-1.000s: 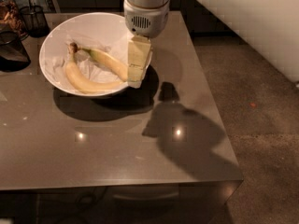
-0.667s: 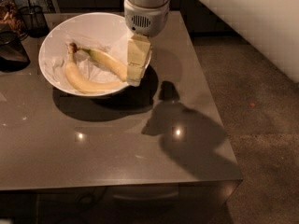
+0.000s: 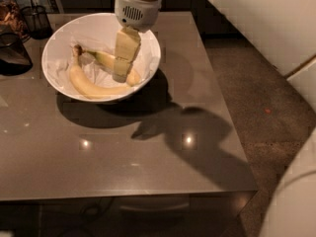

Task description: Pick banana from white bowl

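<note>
The white bowl, lined with crumpled white paper, stands at the back left of the grey table. Two bananas lie in it. The banana is fairly straight and deeper yellow with a greenish neck, and runs from the bowl's middle to its right side. A paler, curved banana with a dark stem lies in front of it. My gripper hovers above the bowl and sits right over the right half of the straight banana, hiding part of it.
Dark wire-mesh cups and a dark container stand at the table's back left, beside the bowl. The table's right edge drops to a speckled floor. White surfaces rise at the right.
My gripper has moved left from the bowl's right rim to further over the bowl, and now sits over the straight banana. The bananas have not moved.
</note>
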{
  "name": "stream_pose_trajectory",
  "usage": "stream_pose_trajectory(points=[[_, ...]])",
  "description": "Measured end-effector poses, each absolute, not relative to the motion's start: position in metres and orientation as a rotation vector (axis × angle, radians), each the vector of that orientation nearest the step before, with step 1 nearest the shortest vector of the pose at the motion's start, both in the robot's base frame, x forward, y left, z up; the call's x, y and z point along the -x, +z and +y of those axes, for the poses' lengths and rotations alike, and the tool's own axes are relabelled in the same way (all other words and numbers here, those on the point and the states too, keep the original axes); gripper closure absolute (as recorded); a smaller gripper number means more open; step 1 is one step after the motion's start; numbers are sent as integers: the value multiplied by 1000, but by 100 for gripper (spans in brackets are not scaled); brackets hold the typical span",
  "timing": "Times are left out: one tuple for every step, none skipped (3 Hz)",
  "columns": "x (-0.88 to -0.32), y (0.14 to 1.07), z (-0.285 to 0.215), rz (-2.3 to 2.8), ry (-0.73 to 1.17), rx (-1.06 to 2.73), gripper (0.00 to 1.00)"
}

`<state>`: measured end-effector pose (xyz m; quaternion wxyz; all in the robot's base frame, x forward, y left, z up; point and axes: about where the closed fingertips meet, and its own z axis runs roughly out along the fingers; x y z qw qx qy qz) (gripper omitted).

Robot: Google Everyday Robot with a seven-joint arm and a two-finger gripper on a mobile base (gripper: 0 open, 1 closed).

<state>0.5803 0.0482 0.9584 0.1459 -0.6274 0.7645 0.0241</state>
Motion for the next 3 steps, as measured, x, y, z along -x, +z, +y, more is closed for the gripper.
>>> stream_pose_trajectory(points=[[-594,960,71,2180,156,1830,5],[-611,954,82,2212,203,1808,20],[-627,946,85,2267,230,1766,27]])
